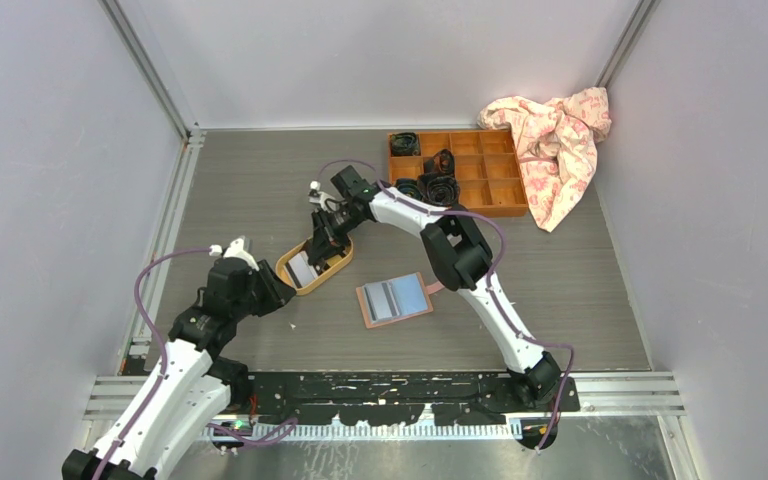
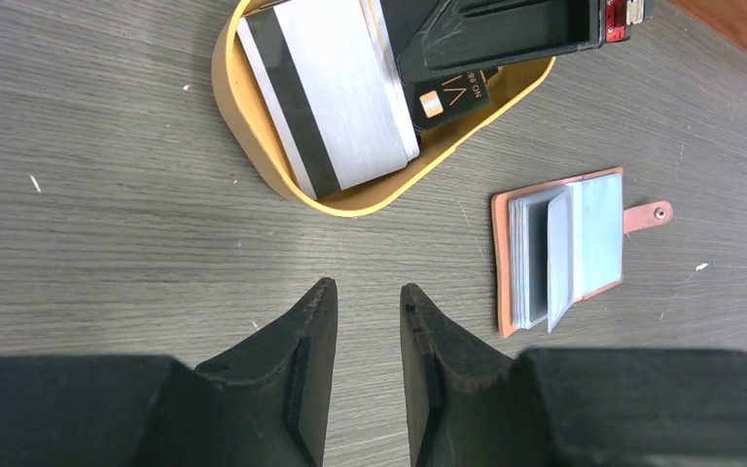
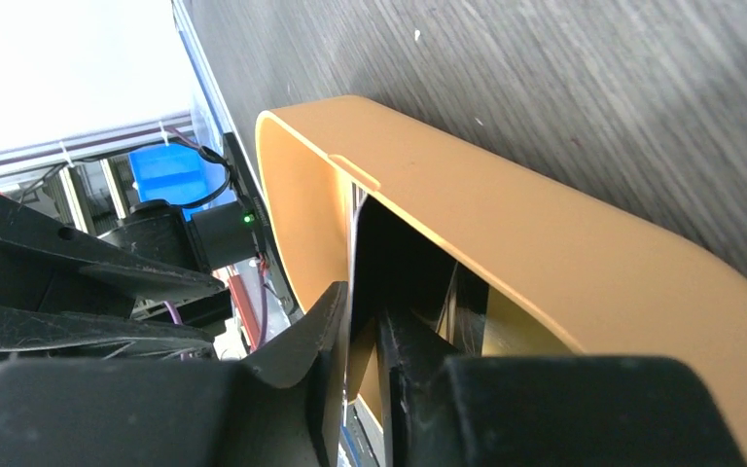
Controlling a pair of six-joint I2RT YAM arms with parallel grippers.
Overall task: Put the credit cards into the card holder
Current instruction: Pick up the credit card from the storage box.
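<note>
Space at the near left of the bench [image 1: 260, 200] is taken by the left end effector [image 2: 367, 292]. It is released, with the jaws apart above the bare surface, and it holds nothing. A little further, near the middle of the bench, the card holder [image 2: 559, 248] lies open and flat, with its snap tab pointing to the right edge and one inner pocket standing up. It has no card in it that I can see.

Left of it is the yellow tray [image 2: 229, 97], where the credit cards [image 2: 336, 92] lie stacked. The right end effector [image 3: 360, 306] is down inside the tray and is still closing on the thin edge of one card [image 3: 353, 243].

At the far right corner are a wooden box [image 1: 485, 210] and a cloth [image 1: 555, 140].

Such a thin grip could let the card turn or slip. The fingers are close to the tray wall and could drag the tray. Nothing holds the card holder, so it may slide when a card is pushed in.
</note>
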